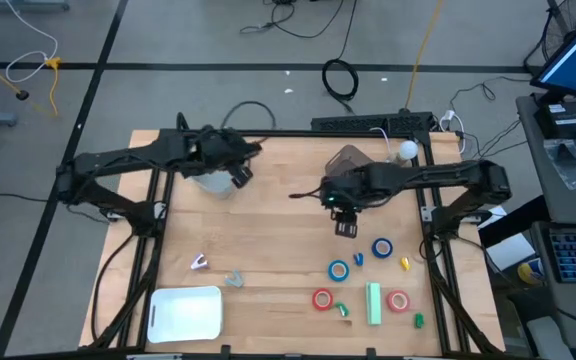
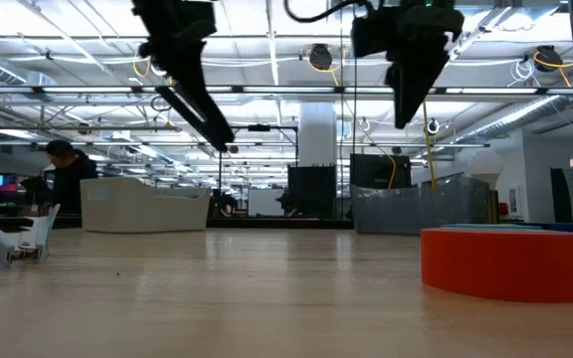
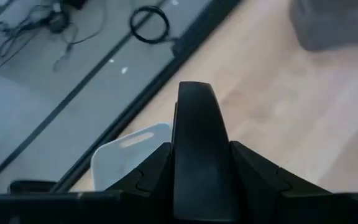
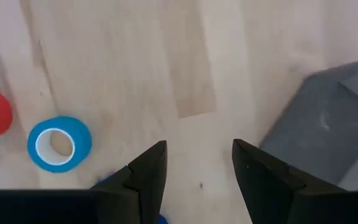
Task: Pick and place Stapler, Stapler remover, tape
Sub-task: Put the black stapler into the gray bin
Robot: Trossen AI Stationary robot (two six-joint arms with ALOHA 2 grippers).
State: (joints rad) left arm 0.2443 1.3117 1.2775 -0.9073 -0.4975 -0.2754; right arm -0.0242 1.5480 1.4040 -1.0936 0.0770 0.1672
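My left gripper [image 1: 244, 160] is shut on a black stapler [image 3: 194, 137], high above the table's far left, over a pale bin [image 1: 212, 182]. My right gripper [image 4: 199, 149] hangs open over bare wood near the table's middle, its fingers pointing down, nothing between them. Two blue tape rolls [image 1: 381, 247] [image 1: 339, 270] and two red ones [image 1: 322, 299] [image 1: 397, 300] lie flat at the near right. A pale staple remover [image 1: 200, 262] lies at the near left. My left gripper pinches the black stapler by its two long sides [image 3: 178, 163], one finger on each. The stapler lies along the fingers, and its rounded end [image 3: 194, 93] sticks out past their tips. It is lifted clear of the table and slants downward [image 2: 202, 114].
A grey bin [image 1: 348, 160] stands at the far middle, close behind my right gripper. A white tray [image 1: 186, 312] lies at the near left corner. A pale green block [image 1: 373, 303], a small grey piece [image 1: 234, 279] and small green, yellow and blue bits lie among the tapes.
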